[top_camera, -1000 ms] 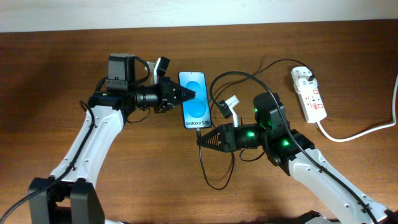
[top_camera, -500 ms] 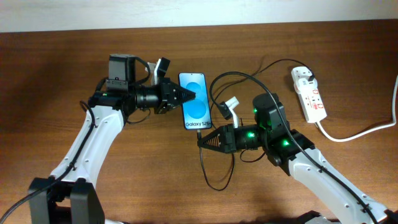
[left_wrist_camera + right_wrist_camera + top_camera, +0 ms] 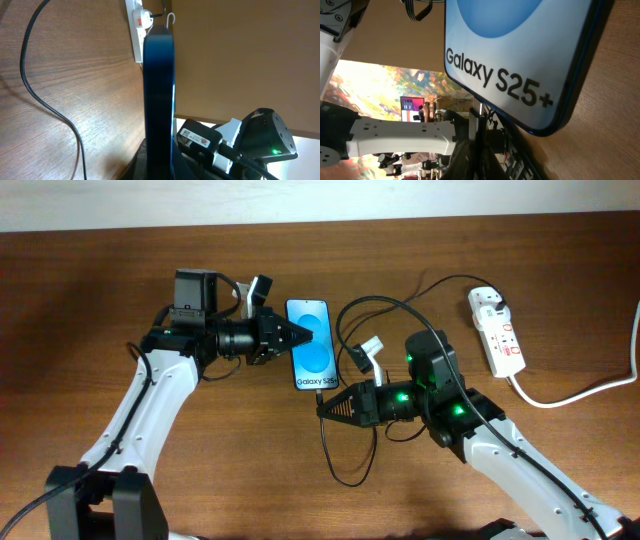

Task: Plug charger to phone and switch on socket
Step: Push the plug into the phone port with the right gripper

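While the left gripper point(image 3: 300, 333) clamps the phone point(image 3: 312, 345) by its side, the right gripper point(image 3: 322, 406) pinches the charger point(image 3: 324, 440) tip at the phone's lower edge; a skewed push could shove the phone loose.

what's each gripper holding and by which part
Left gripper pinches the phone by the long edge nearest it. Right gripper grips the charger near its connector tip, at the phone's bottom edge.

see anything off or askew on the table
Nothing spilled or damaged. The phone sits a little askew, its left edge clamped in the left gripper, and the charger cable loops loosely below it with the right gripper at its tip.
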Controlling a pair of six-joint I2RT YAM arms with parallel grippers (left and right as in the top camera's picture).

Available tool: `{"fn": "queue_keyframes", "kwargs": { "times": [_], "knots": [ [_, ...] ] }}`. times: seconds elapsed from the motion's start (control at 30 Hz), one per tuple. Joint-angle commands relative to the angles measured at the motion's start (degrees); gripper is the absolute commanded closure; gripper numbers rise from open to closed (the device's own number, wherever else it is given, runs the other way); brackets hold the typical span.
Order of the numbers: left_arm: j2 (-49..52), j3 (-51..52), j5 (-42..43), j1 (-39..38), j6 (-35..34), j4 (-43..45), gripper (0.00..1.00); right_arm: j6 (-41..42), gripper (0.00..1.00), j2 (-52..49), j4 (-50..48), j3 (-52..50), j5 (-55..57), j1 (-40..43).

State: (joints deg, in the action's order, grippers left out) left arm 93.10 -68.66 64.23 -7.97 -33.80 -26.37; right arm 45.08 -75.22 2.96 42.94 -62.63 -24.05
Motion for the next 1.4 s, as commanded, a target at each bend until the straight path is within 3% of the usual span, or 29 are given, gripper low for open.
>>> {"fn": "queue_keyframes", "kwargs": {
  "times": [0.0, 1.37],
  "knots": [
    [-1.09, -0.46, 2.29, -0.17, 1.16, 0.15, 1.0, 0.0, 0.96, -0.11, 0.76, 0.13, -0.79, 0.02],
    [-1.09, -0.46, 2.34, -2.16, 2.25, 0.13, 1.0, 0.0, 0.94, -0.17, -0.44, 0.13, 3.15, 0.02]
  ]
}}
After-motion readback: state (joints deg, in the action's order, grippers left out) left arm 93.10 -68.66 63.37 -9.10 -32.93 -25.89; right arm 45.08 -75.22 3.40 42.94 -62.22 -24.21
